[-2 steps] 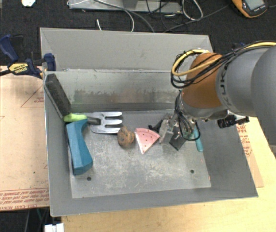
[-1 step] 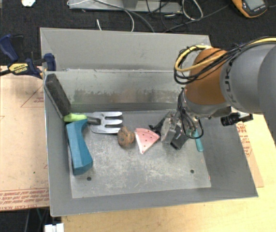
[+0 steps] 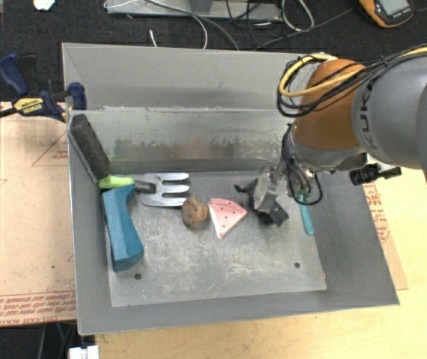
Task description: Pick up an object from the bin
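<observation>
The tool [image 3: 269, 198] is seen low in the right half of the grey metal bin [image 3: 198, 279]. Whether the tool is wide or narrow cannot be told. A thin teal stick [image 3: 306, 221] is seen just to the right. Further left are found a pink wedge like a watermelon slice [image 3: 226, 215], a brown lumpy piece [image 3: 194, 212] touching the wedge, a silver fork-shaped piece [image 3: 164, 188], and a blue object.
</observation>
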You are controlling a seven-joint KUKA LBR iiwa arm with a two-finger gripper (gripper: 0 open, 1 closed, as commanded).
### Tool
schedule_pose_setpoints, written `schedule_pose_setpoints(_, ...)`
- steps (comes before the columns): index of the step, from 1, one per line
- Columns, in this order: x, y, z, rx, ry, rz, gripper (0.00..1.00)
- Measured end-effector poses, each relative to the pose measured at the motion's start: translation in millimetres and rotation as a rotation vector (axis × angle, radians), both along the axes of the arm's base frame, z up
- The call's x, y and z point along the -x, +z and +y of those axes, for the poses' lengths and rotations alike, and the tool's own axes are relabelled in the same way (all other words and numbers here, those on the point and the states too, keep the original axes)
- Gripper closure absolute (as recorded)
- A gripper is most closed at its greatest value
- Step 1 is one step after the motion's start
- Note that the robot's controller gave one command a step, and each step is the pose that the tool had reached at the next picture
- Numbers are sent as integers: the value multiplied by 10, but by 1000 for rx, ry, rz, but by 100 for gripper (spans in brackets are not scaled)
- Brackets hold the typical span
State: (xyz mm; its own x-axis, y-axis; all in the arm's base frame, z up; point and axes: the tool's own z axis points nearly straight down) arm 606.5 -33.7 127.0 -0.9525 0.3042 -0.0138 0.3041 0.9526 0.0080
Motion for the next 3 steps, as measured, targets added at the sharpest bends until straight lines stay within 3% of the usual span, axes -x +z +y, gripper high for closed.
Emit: schedule_pose_setpoints(3, -18, 511, 3, 0, 3, -7, 100)
